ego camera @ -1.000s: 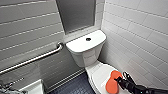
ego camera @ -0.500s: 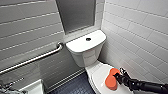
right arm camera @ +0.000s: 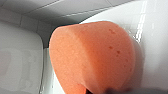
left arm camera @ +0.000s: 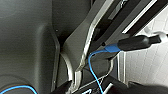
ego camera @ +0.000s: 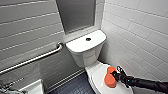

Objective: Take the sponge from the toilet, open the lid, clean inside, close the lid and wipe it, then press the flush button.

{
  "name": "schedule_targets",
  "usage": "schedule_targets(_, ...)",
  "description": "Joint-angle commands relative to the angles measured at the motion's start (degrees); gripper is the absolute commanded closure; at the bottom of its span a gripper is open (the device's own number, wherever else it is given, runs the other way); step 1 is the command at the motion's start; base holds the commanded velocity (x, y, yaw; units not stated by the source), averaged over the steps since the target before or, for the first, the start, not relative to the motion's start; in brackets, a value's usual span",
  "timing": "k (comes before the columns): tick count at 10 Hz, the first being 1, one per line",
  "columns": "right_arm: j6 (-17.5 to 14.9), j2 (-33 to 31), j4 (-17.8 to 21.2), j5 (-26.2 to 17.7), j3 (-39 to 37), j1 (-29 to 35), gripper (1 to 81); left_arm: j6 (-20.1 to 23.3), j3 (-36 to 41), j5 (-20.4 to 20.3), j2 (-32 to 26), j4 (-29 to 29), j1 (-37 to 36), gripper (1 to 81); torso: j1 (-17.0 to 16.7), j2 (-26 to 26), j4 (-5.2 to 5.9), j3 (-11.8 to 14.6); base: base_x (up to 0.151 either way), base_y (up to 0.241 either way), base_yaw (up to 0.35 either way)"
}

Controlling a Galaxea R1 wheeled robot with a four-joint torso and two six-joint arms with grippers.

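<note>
White-tiled walls (ego camera: 140, 30) enclose the toilet (ego camera: 85, 53); a metal grab bar (ego camera: 37, 58) runs along the left wall. The right gripper (ego camera: 117, 74) has its jaws clamped on the sponge (ego camera: 110, 78). The sponge lies against the closed lid (ego camera: 98, 77), in front of the tank (ego camera: 86, 43).

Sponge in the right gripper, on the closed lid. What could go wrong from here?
The right gripper seems to hold the sponge by its middle; pressing on the glossy lid could bend it or pull it loose. The arm works close to the tiled wall, so a wide sweep might strike it.
</note>
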Motion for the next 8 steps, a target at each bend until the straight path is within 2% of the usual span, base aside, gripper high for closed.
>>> schedule_targets(1,-0.2,-5.1,0.3,-3.8,7.5,-0.9,81.1,0.4,1.2,5.4,-0.8,0.0,0.5,1.0,0.0,0.0,0.00,0.0,0.000,0.000,0.000)
schedule_targets(4,-0.4,-6.1,-0.1,-5.7,5.4,-6.4,81.1,0.4,1.2,5.4,-0.8,0.1,0.5,1.0,0.0,0.0,0.00,0.0,0.000,0.000,0.000)
schedule_targets(8,-0.1,-13.1,-0.8,-5.7,11.8,-10.3,81.1,0.4,1.4,5.4,-0.7,0.2,0.4,1.0,0.0,0.0,0.00,0.0,0.000,0.000,0.000)
